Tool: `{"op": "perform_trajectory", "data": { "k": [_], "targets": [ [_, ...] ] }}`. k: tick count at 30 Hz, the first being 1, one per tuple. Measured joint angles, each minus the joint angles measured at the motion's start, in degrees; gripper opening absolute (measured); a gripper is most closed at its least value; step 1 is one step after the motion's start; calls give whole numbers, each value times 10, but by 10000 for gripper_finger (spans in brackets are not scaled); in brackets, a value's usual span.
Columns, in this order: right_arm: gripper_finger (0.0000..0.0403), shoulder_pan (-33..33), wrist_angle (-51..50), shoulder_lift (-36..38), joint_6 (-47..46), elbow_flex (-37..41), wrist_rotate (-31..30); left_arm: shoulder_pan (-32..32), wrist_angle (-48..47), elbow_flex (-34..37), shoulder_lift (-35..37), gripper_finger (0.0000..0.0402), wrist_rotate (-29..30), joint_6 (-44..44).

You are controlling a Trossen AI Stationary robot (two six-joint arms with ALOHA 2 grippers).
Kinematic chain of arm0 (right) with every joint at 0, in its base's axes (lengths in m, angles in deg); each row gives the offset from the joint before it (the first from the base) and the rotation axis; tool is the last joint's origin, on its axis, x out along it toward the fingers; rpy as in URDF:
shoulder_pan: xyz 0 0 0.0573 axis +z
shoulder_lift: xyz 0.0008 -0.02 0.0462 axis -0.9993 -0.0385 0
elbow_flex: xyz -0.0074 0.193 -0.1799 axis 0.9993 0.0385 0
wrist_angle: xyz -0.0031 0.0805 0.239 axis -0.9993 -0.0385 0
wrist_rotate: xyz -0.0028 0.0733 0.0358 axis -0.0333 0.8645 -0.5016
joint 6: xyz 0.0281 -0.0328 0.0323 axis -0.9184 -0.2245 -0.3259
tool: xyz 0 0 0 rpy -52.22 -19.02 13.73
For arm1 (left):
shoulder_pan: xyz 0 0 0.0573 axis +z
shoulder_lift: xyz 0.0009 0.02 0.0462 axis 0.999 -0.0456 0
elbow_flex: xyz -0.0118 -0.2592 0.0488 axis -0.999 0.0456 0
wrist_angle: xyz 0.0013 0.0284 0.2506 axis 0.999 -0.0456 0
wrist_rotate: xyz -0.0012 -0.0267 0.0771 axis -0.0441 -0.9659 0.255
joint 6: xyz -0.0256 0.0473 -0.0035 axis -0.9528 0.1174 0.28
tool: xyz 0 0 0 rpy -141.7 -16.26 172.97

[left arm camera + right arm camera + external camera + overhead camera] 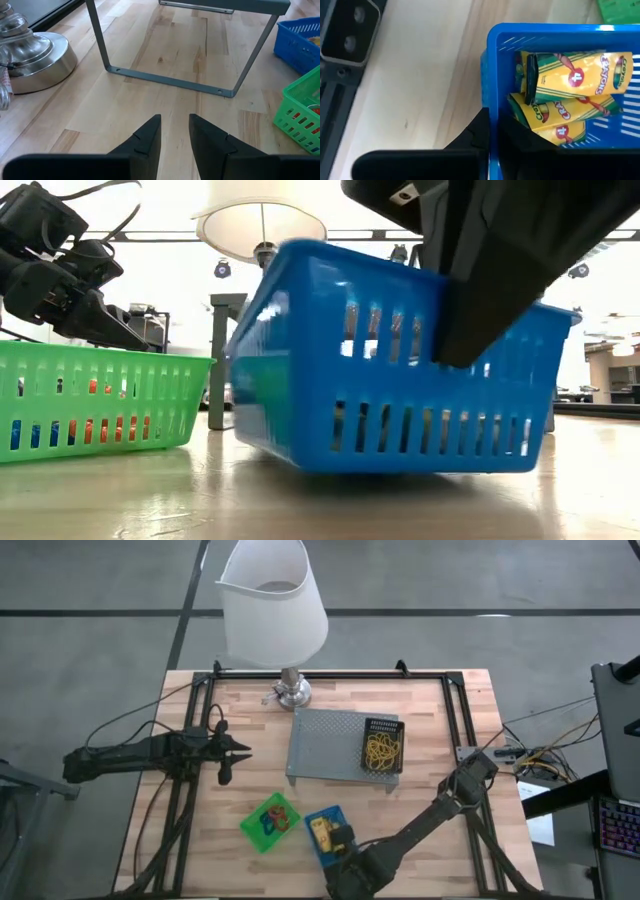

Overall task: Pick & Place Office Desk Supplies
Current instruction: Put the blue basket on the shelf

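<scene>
The blue bin (325, 833) stands near the table's near edge and holds small yellow crayon packs (570, 80). My right gripper (340, 838) is shut on the bin's wall. To its left the green bin (270, 822) rests on the table with red and blue loops inside. The black bin (383, 745) with yellow rubber bands sits on the grey mesh tray (325, 745). My left gripper (232, 752) hovers over bare wood left of the tray, open by a narrow gap (175, 120) and touching nothing. My right gripper (495, 120) straddles the blue bin's short wall at its rim (492, 95), one finger (475, 132) outside and one inside beside the crayon packs. The fingers come slanting down from above (465, 330). I cannot tell whether the bin's bottom (400, 468) is lifted off the table.
The white-shaded lamp (272, 600) stands at the far edge, with its metal base (30, 55) near my left gripper. The tray's grey leg frame (170, 80) is ahead of the left fingers. Black rails run along the table's left and right sides. Bare wood lies between tray and bins.
</scene>
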Motion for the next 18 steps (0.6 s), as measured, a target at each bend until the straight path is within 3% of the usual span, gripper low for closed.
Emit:
{"op": "perform_trajectory", "data": {
  "k": [18],
  "targets": [
    [11,7,-50,0,25,-9,-32,0,0,0,0,106,0,0]
  ]
}}
